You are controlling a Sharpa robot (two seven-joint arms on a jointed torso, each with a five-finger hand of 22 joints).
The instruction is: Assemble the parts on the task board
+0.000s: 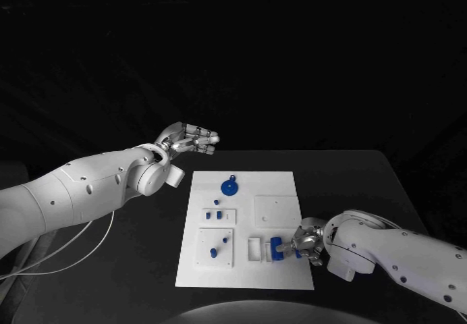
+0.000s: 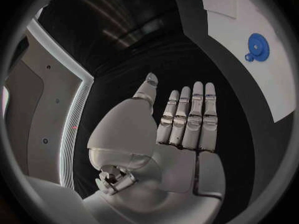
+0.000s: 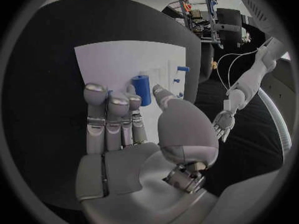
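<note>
The white task board [image 1: 245, 280] lies mid-table. My right hand [image 1: 304, 246] is low over its near right corner, fingers curled. A blue cylinder [image 3: 141, 89] lies on the board [image 3: 118, 59] just past the fingertips, between thumb and nearest finger; I cannot tell if they touch it. It also shows in the head view as the blue cylinder [image 1: 277, 246], beside a white slotted block [image 1: 255, 248]. A blue gear [image 1: 231, 187] sits at the board's far end. My left hand [image 1: 189, 142] hovers left of and beyond the board, fingers straight and together, holding nothing.
Small blue pegs [image 1: 213, 253] stand in white blocks on the board's left half, and a bare white square plate [image 1: 277, 209] lies at centre right. A white cable [image 1: 83, 246] trails over the table's left side. The left wrist view shows the gear [image 2: 257, 46] on the board [image 2: 249, 79].
</note>
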